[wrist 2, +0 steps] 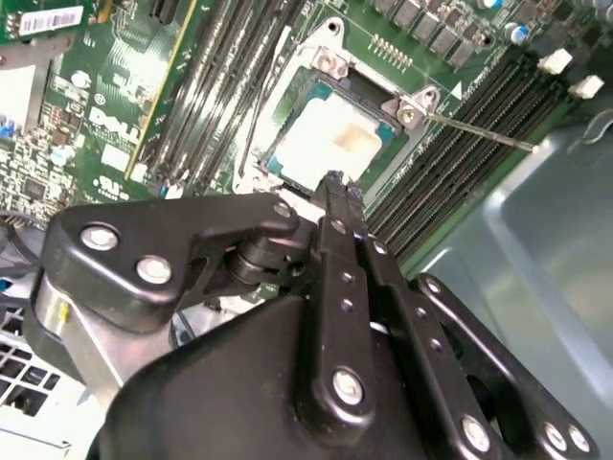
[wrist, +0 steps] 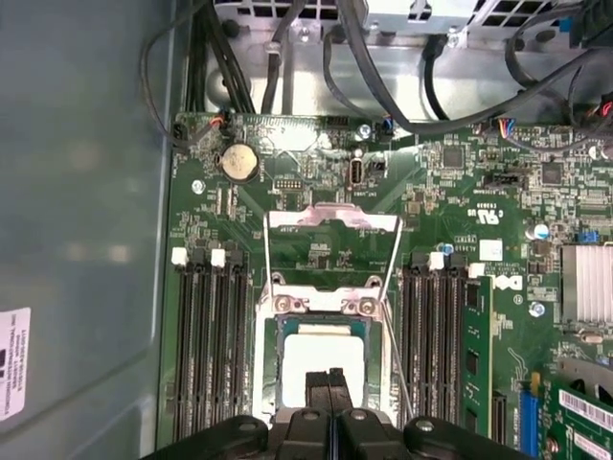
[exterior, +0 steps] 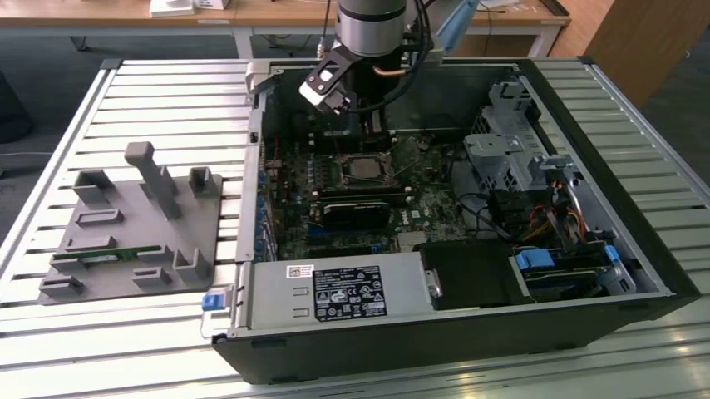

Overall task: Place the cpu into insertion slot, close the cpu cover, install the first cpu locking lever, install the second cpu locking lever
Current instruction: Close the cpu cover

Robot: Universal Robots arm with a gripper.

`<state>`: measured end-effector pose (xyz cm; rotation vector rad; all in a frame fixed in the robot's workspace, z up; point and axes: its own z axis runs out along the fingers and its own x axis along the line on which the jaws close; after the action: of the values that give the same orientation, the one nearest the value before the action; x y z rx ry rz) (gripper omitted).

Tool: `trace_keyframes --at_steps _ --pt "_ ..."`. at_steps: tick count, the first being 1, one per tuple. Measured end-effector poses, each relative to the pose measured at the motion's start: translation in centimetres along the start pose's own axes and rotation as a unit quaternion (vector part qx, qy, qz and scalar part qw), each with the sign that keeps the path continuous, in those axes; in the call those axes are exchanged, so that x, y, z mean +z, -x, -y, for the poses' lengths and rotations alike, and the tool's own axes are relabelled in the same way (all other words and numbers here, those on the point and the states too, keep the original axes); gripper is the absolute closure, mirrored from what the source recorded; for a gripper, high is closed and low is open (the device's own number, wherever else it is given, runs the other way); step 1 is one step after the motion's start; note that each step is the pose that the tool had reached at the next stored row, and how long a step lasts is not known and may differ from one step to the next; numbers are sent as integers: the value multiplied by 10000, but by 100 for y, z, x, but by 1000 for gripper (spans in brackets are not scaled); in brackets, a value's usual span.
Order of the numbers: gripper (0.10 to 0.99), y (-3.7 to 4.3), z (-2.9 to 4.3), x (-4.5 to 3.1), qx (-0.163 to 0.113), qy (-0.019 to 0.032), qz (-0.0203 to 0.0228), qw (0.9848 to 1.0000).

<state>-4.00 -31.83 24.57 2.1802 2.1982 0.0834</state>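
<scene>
A pale slatted metal surface [exterior: 166, 91] lies under even light. Beyond its far edge, a light wooden desk [exterior: 278, 15] stands on grey floor [exterior: 155, 46]. A wooden cabinet [exterior: 638, 37] stands past one far corner.

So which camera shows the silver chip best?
The second wrist view: the cpu shows large and nearly whole. In the first wrist view the pincer covers one edge; the exterior view shows it tiny.

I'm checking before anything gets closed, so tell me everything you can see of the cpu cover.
The cpu cover is a thin silver metal frame, its square cut-out showing green board behind. It is swung open on its hinge, off the cpu. The tool hangs shut over the cpu, clear of the cover.
</scene>
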Motion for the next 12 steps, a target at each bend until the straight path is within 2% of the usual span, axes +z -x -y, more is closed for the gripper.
trace_keyframes --at_steps 4,9,12 --pt "980 1 -23 -4 1 0 -12 10000" --pt "980 0 -30 -96 3 0 -28 10000" --pt "980 -1 -58 -102 2 1 -32 10000"
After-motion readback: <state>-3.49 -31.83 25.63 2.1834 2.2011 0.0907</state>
